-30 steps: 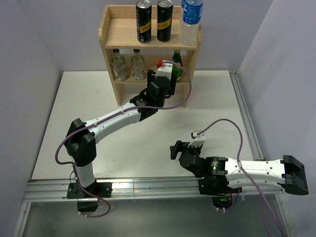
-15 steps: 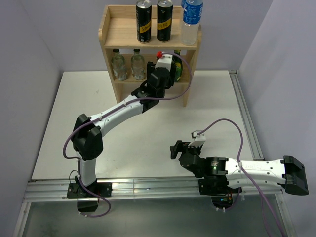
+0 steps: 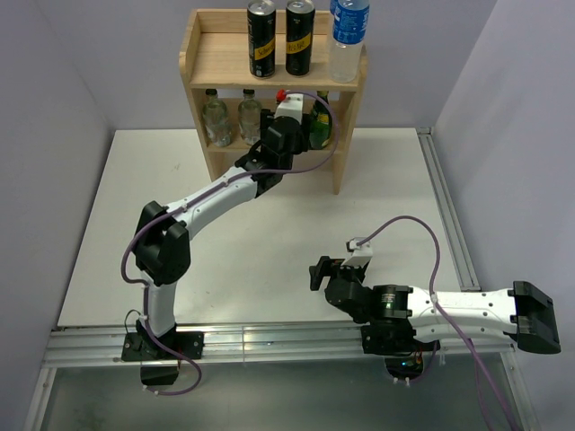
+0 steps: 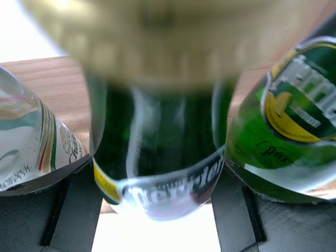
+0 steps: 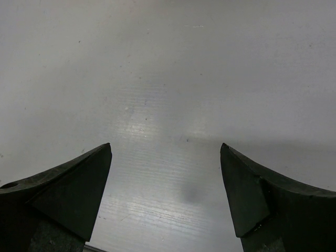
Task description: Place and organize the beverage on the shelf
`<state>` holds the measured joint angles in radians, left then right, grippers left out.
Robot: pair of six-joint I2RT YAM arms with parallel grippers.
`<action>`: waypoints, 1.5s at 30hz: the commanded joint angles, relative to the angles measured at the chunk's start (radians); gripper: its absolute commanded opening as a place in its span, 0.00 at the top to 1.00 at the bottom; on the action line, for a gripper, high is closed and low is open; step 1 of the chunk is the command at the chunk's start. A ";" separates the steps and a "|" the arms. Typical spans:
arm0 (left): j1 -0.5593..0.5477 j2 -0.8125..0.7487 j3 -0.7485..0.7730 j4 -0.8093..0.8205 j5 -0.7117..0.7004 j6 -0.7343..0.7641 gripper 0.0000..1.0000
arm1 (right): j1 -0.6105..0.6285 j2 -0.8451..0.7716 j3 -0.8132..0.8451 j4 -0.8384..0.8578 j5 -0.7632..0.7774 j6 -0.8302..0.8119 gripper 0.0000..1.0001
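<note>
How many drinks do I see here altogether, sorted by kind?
Black cans: 2
Blue-labelled water bottles: 2
Small clear bottles: 2
Green bottles: 2
Total: 8

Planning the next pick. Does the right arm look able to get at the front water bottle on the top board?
Probably yes: the right hand is open and empty, the water bottle stands at the shelf's right end, nothing between.

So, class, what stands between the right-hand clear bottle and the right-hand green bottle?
Another green bottle, held in the left gripper; the left wrist view shows it.
</note>
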<state>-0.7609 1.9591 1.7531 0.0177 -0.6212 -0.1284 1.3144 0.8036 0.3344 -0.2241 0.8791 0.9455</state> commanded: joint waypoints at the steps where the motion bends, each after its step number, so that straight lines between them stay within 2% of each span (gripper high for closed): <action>1: 0.014 -0.028 0.094 0.143 0.020 -0.033 1.00 | -0.004 0.011 0.005 0.035 0.047 0.003 0.09; 16: 0.034 -0.006 0.115 0.130 0.095 -0.091 1.00 | -0.004 0.025 0.008 0.037 0.047 0.004 0.09; 23: 0.034 0.000 0.117 0.125 0.087 -0.096 0.94 | -0.004 0.019 0.005 0.040 0.049 0.003 0.09; 26: 0.034 0.000 0.114 0.122 0.080 -0.096 0.82 | -0.006 0.019 0.005 0.039 0.047 0.003 0.09; 29: 0.034 0.000 0.111 0.122 0.072 -0.094 0.57 | -0.004 0.016 0.003 0.040 0.049 0.003 0.09; 30: 0.034 0.000 0.111 0.119 0.071 -0.093 0.43 | -0.004 0.016 0.003 0.039 0.047 0.004 0.09; 33: 0.032 0.003 0.114 0.111 0.064 -0.091 0.26 | -0.006 0.014 0.002 0.040 0.047 0.004 0.09; 37: 0.032 0.000 0.114 0.110 0.060 -0.088 0.22 | -0.004 0.016 0.003 0.039 0.049 0.004 0.09; 40: 0.032 0.000 0.111 0.110 0.054 -0.089 0.12 | -0.004 0.014 0.003 0.039 0.047 0.004 0.09; 45: 0.031 -0.005 0.102 0.116 0.052 -0.088 0.10 | -0.004 0.014 0.003 0.039 0.049 0.004 0.09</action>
<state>-0.7387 1.9797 1.7824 0.0174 -0.5735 -0.2008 1.3148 0.8227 0.3344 -0.2176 0.8825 0.9451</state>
